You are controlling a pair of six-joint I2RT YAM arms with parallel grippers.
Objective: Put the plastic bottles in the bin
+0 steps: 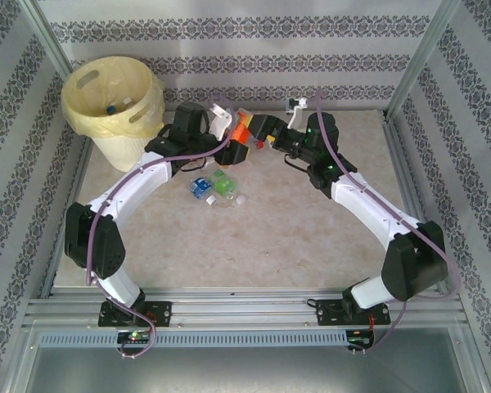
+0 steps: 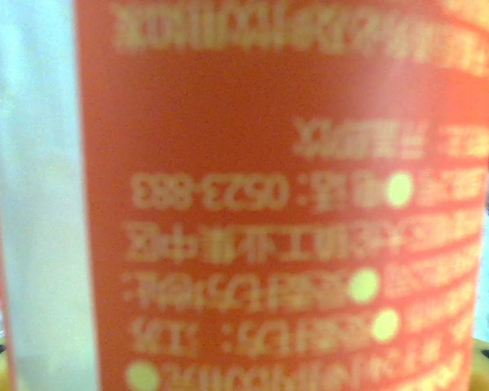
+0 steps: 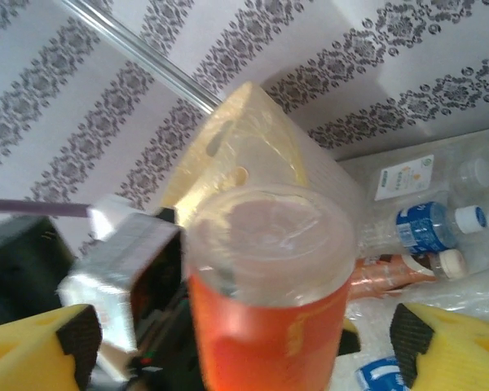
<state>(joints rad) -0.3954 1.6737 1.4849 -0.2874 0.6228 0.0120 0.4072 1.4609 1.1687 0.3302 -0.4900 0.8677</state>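
Note:
An orange-labelled plastic bottle (image 1: 243,131) hangs above the table's far middle, between both arms. My left gripper (image 1: 234,141) is shut on it, and in the left wrist view the label (image 2: 293,204) sits right against the lens. My right gripper (image 3: 244,338) stands open, its yellow fingers (image 3: 440,342) wide apart on either side of the bottle's clear base (image 3: 269,244) and not touching it. The bin (image 1: 78,110), cream-white with a pale yellow liner, stands at the far left corner with a few bottles inside. More plastic bottles (image 1: 200,187) lie on the table under the grippers.
Loose bottles with blue (image 3: 428,224) and reddish (image 3: 391,273) labels lie on the table in the right wrist view. Patterned walls and metal posts (image 1: 409,74) close in the work area on three sides. The bin's wall (image 3: 244,138) rises behind the held bottle.

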